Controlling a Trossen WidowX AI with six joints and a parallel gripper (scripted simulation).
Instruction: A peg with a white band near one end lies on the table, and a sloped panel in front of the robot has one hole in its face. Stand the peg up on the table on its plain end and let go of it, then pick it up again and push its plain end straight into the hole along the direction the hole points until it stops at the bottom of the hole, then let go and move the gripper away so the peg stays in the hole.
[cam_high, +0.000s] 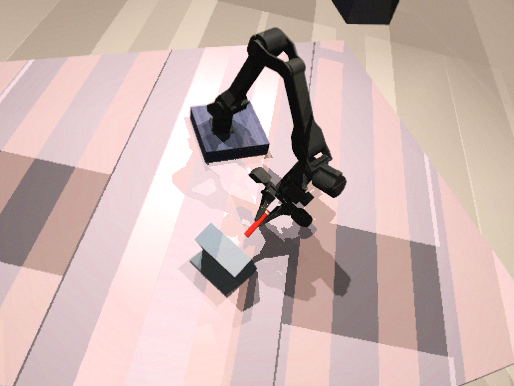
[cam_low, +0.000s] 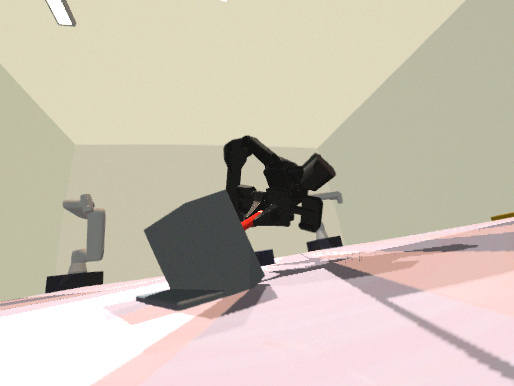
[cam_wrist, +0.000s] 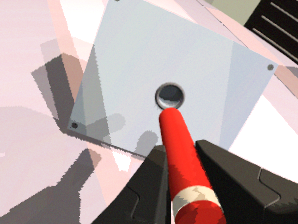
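The red peg (cam_high: 256, 224) (cam_low: 250, 221) (cam_wrist: 183, 155) is held tilted in the air, its plain end pointing down toward the panel. Its white band is at the gripper end. My gripper (cam_high: 263, 220) (cam_wrist: 180, 152) is shut on the peg near the band. The sloped panel (cam_high: 226, 251) (cam_low: 200, 245) (cam_wrist: 130, 60) stands on the table. Its hole (cam_wrist: 170, 96) is empty, and in the wrist view the peg's plain end shows just below the hole's lower rim. Whether the tip touches the face cannot be told. The exterior view shows only the panel's back and side.
The arm's base (cam_high: 232, 142) stands on the table (cam_high: 150, 320) behind the panel. A flat foot (cam_low: 180, 298) sticks out at the panel's back. Two grey arms (cam_low: 96, 232) (cam_low: 325, 195) stand in the background. Shadows of the arm fall across the table and the panel face.
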